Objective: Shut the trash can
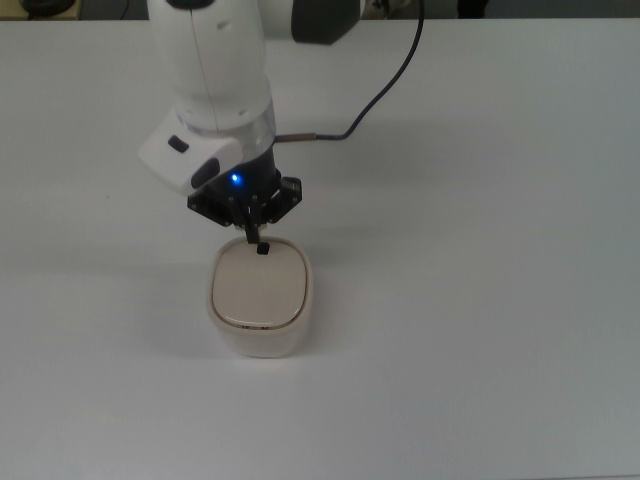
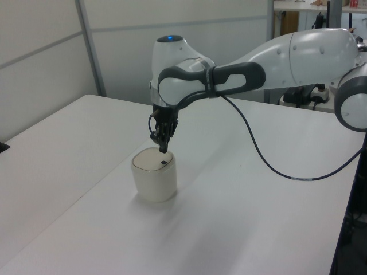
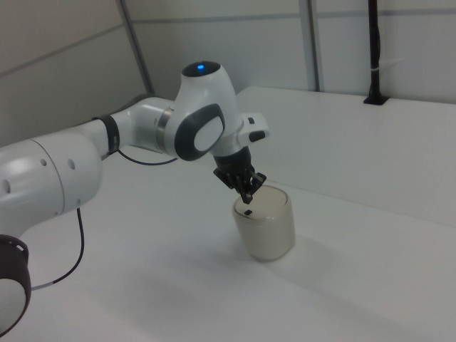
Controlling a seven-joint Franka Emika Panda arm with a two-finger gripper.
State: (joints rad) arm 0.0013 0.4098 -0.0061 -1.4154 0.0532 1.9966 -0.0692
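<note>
The cream trash can point(image 1: 262, 338) stands on the white table with its flat lid point(image 1: 258, 288) lying level in the rim. A tiny black knob point(image 1: 262, 248) shows at the lid's far edge in the top view. My gripper point(image 1: 251, 234) hangs just above that knob, clear of the lid, pointing down, shut with nothing in it. The left view shows the gripper point(image 2: 163, 147) a short way over the trash can point(image 2: 153, 182) and the knob point(image 2: 164, 162). In the right view the gripper point(image 3: 248, 193) hovers over the trash can point(image 3: 268, 234).
A black cable point(image 1: 385, 88) trails from the arm across the table point(image 1: 480, 300) behind the trash can. Wall panels point(image 2: 51, 51) stand beyond the table's far edge in the left view. A black post point(image 3: 373, 50) rises at the table's back in the right view.
</note>
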